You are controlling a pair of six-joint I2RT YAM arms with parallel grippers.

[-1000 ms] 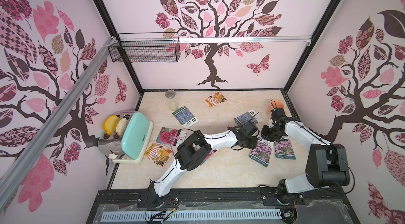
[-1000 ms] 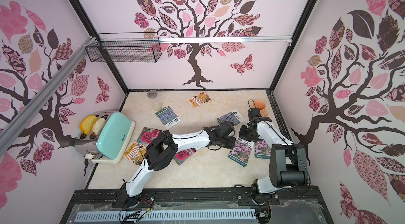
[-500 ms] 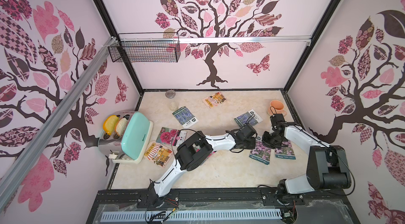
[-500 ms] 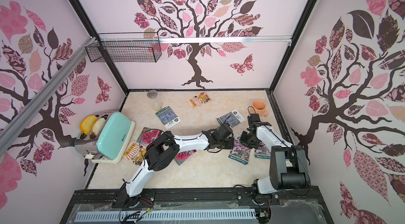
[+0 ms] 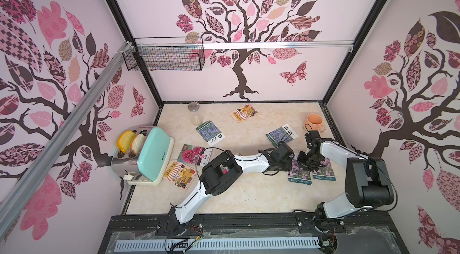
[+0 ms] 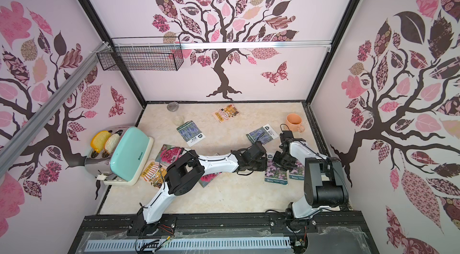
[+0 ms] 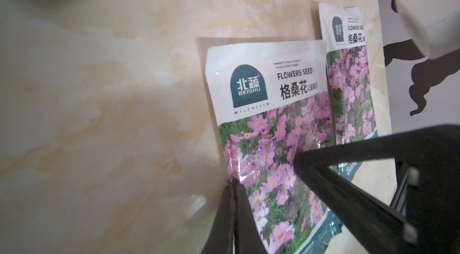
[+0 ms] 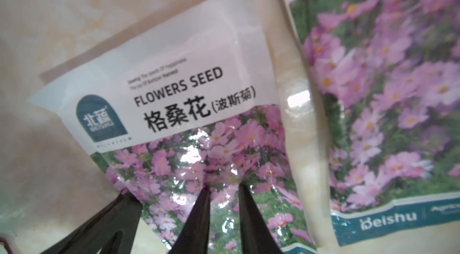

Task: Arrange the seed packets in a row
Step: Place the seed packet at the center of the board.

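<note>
Well, the row looks barely begun. Low and right of centre in a top view, one pink-purple flower packet lies just beside its twin on the marbled surface, and both arms crowd over it. The left fingers are pressed fully together, pinching that packet's long edge, as the left wrist view shows plainly. The right fingers stand a little apart with their tips at the printed flowers. Nothing seems clamped between them, so I take that side to have no grip. My guess is that the step in hand is squaring this packet up against its twin. Everything else is scattered: a lavender packet sits mid-frame and another lavender packet right of it. An orange shop-print packet lies toward the top of the surface and a second orange packet by the toaster. A red-pink packet is just above that, and another red-pink packet is half under the left arm. Next the left fingers would need to open and lift clear without dragging the glossy film, then reach for the nearest lavender packet.
</note>
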